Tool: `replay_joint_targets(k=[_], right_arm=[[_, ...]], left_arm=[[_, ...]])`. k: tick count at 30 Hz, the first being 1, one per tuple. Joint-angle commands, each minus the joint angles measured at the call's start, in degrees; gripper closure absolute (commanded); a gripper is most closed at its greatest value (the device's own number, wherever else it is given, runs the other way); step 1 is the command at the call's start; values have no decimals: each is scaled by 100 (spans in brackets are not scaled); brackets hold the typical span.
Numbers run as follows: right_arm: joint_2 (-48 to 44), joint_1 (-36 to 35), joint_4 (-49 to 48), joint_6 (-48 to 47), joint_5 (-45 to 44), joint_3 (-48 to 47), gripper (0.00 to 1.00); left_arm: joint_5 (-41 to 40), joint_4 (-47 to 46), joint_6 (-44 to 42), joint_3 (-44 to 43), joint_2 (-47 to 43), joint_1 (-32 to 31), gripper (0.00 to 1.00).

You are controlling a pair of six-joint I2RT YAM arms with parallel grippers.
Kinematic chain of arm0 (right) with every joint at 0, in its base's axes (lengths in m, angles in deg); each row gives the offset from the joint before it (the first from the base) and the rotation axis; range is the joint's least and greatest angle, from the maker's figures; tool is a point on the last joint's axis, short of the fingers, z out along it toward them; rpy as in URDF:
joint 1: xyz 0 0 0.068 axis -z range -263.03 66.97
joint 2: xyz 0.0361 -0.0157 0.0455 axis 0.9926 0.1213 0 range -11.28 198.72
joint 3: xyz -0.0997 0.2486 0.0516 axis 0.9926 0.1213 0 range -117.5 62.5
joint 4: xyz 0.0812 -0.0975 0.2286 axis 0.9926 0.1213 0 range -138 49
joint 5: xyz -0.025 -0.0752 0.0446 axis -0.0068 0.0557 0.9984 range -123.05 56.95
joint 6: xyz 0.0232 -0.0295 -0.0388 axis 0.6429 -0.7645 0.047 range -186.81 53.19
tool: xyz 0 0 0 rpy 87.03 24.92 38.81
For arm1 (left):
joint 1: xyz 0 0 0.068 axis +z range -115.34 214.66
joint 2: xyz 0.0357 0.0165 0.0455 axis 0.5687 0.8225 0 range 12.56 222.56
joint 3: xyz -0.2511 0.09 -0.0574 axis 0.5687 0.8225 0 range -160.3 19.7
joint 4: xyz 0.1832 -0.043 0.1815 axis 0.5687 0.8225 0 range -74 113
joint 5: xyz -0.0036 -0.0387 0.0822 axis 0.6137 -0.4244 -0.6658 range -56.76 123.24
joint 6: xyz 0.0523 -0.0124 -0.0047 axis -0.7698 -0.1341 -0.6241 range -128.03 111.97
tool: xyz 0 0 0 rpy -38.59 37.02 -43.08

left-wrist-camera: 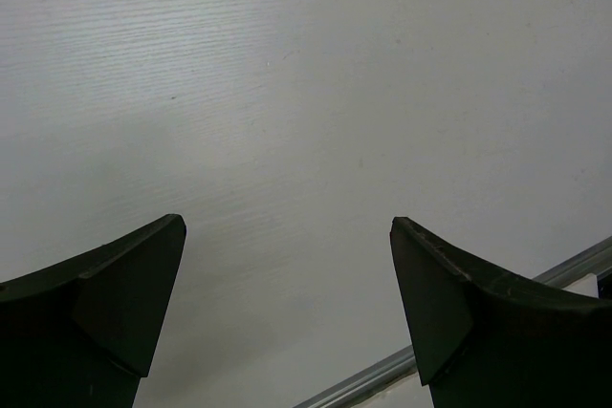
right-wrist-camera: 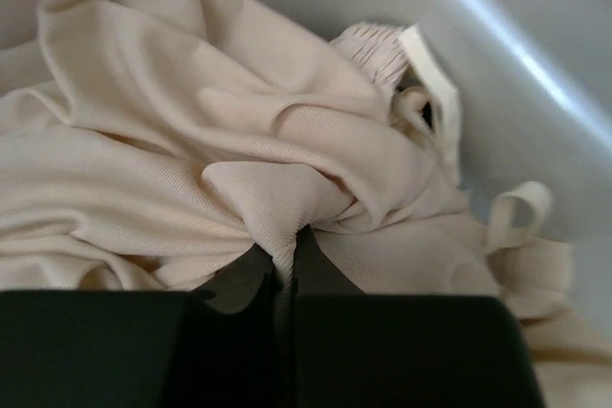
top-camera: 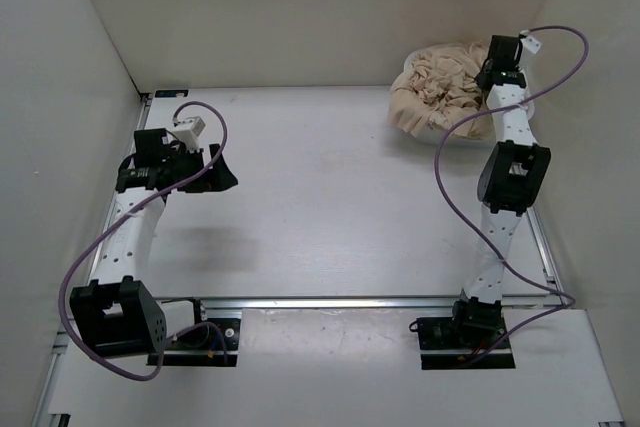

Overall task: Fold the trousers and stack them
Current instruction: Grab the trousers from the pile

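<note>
1. The trousers (right-wrist-camera: 239,140) lie crumpled in the white basket (right-wrist-camera: 535,64), at the far right corner of the surface (top-camera: 330,207).
2. My right tool (right-wrist-camera: 284,269) is pinching a fold of that fabric.
3. My left tool (left-wrist-camera: 287,225) hangs spread above the surface, holding nothing.
4. I judge this the pick-out step. Next I must lift one pair clear and lay it flat.

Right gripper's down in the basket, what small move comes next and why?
Probably raise the right gripper a little: it is shut on a fold of the trousers, which lie crumpled in the white basket, so lifting would start drawing them out.
</note>
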Motion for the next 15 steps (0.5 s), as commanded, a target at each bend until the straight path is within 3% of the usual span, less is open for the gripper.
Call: replay_joint_targets(k=[1, 7, 10, 15], right_arm=[[-1168, -208, -470, -573, -724, 2, 100], [-2485, -919, -259, -1706, -902, -121, 100], [-3243, -1770, -461, -2356, -1052, -42, 100], [-3921, -3923, -1216, -3360, -1570, 11, 100]], left_arm=[[-42, -73, -3, -46, -334, -11, 0], [-129, -143, -3, 183, -984, -11, 0], [-314, -327, -3, 455, -1301, -11, 0], [-648, -521, -3, 588, -1987, 42, 0]])
